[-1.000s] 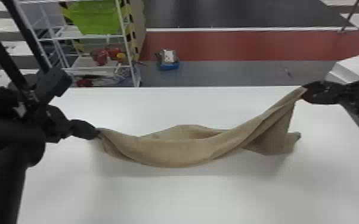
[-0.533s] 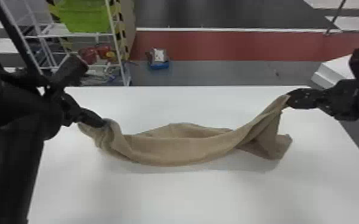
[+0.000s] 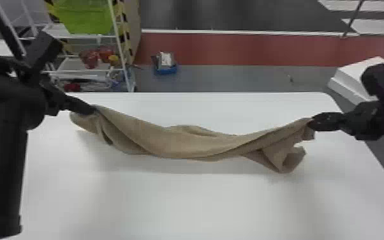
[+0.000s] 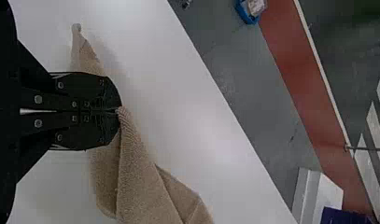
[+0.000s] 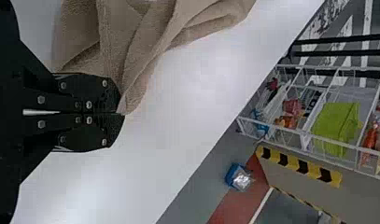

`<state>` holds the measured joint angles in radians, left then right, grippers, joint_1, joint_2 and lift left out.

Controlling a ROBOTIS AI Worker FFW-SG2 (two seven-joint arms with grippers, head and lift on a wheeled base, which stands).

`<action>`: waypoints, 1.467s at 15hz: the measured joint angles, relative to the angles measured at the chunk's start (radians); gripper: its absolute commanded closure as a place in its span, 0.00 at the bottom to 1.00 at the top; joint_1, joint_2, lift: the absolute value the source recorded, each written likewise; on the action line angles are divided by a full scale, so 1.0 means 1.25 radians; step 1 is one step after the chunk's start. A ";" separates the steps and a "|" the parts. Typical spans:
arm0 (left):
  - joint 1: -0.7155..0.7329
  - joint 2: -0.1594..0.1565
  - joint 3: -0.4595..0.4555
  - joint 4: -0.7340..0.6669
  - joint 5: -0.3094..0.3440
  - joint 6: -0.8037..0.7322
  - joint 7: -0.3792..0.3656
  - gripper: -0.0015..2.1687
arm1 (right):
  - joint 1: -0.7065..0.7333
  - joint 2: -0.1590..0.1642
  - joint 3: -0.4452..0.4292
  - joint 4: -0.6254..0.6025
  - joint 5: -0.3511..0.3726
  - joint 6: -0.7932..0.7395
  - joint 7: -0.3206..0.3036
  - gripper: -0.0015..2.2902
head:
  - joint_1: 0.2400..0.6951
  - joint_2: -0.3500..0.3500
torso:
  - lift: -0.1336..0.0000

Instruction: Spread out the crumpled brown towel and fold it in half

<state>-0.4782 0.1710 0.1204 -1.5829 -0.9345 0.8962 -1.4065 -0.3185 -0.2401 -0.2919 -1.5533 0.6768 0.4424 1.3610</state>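
In the head view my left gripper (image 3: 93, 110) is at the far left, shut on one end of the brown towel (image 3: 185, 143). My right gripper (image 3: 311, 122) holds the towel's other end at the right. Between them the cloth sags in a long, folded band, with a bunched flap hanging below the right end. In the left wrist view the left gripper (image 4: 118, 111) has its fingers closed on an edge of the towel (image 4: 136, 177). The right wrist view shows the right gripper (image 5: 121, 113) pinching a corner of the towel (image 5: 131, 51).
The white table (image 3: 201, 204) lies under the towel. Beyond its far edge stand a wire shelf (image 3: 121, 54) with a green bin (image 3: 84, 16) and a small blue box (image 3: 166, 68) on the floor. White blocks (image 3: 354, 76) stand past the right corner.
The left gripper has moved farther from the robot, carrying its towel end. The right gripper's end has come lower and nearer, and the flap beneath it has bunched.
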 measured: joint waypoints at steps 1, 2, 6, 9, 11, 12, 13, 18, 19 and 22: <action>-0.018 -0.001 -0.006 0.023 -0.006 0.014 0.013 0.74 | -0.009 -0.005 -0.002 0.024 0.010 0.015 -0.010 0.83 | 0.99 0.46 | 0.00; -0.031 -0.003 -0.012 0.039 -0.009 0.028 0.028 0.60 | -0.017 -0.009 -0.002 0.045 0.013 0.021 -0.020 0.83 | 0.99 0.45 | 0.00; -0.027 -0.055 -0.026 0.057 -0.003 0.079 0.201 0.00 | -0.035 -0.008 0.011 0.091 0.018 0.029 -0.036 0.83 | 1.00 0.45 | 0.00; -0.002 -0.068 -0.023 0.053 0.014 0.104 0.288 0.02 | -0.034 -0.007 0.014 0.093 0.018 0.031 -0.036 0.83 | 1.00 0.46 | 0.00; 0.014 -0.072 -0.034 0.053 0.021 0.091 0.329 0.02 | -0.031 -0.006 0.015 0.094 0.018 0.030 -0.036 0.83 | 1.00 0.46 | 0.00; 0.023 -0.076 -0.036 0.050 0.032 0.088 0.359 0.02 | -0.030 -0.004 0.017 0.094 0.018 0.031 -0.036 0.83 | 1.00 0.46 | 0.00; 0.032 -0.080 -0.041 0.045 0.043 0.088 0.388 0.02 | -0.028 -0.002 0.019 0.093 0.018 0.035 -0.035 0.83 | 1.00 0.47 | 0.00; 0.085 -0.093 -0.051 -0.035 0.096 0.079 0.527 0.02 | -0.014 -0.001 0.013 0.082 0.015 0.042 -0.034 0.83 | 1.00 0.46 | 0.00; 0.108 -0.093 -0.022 -0.082 0.114 0.065 0.533 0.02 | -0.007 -0.001 0.009 0.077 0.010 0.043 -0.031 0.83 | 1.00 0.47 | 0.00; 0.211 -0.085 0.102 -0.232 0.159 -0.084 0.475 0.03 | -0.002 -0.001 0.002 0.067 0.000 0.040 -0.030 0.83 | 1.00 0.52 | 0.00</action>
<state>-0.2145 0.0642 0.2477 -1.8731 -0.7357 0.7910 -0.8123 -0.3209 -0.2418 -0.2898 -1.4699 0.6772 0.4923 1.3237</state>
